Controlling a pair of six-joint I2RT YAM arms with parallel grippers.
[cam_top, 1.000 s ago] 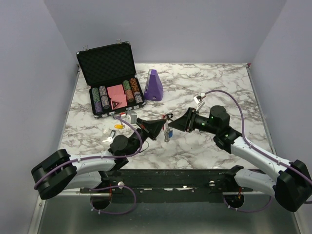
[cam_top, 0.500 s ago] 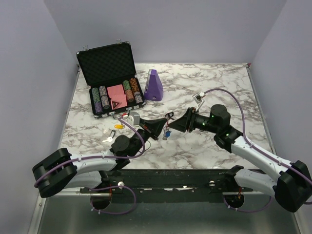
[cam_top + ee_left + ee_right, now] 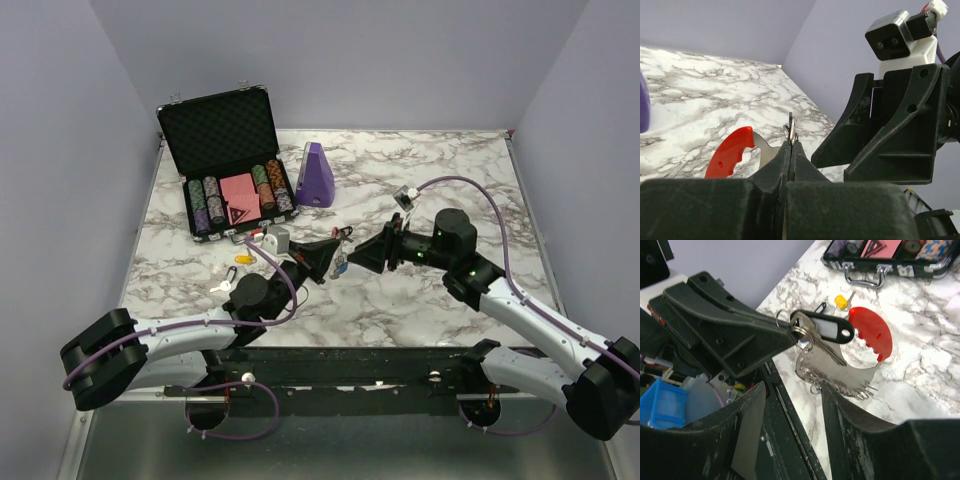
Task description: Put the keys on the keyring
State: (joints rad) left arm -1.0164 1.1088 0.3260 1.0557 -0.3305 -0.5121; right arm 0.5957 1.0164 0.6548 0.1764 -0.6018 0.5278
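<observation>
My left gripper [image 3: 328, 252] is shut on the black key [image 3: 822, 329], pinching the small ring at its end [image 3: 791, 131]. The keyring hangs beside this key, lifted off the table: a red plastic arc [image 3: 871, 331], a silvery plate [image 3: 832, 369] and a chain along the bottom; its red arc also shows in the left wrist view [image 3: 731, 151]. My right gripper [image 3: 363, 254] is open just right of it, and its right finger [image 3: 847, 415] is at the chain. A yellow-tagged key [image 3: 243, 257] and a silvery key [image 3: 220, 287] lie on the table to the left.
An open black case of poker chips [image 3: 225, 170] stands at the back left. A purple wedge-shaped object [image 3: 316, 175] stands right of it. The marble table [image 3: 450, 170] ends at purple walls at the back and on both sides.
My left gripper has barely moved, still holding up the keyring with the black key. My right gripper has drawn back slightly to the right.
</observation>
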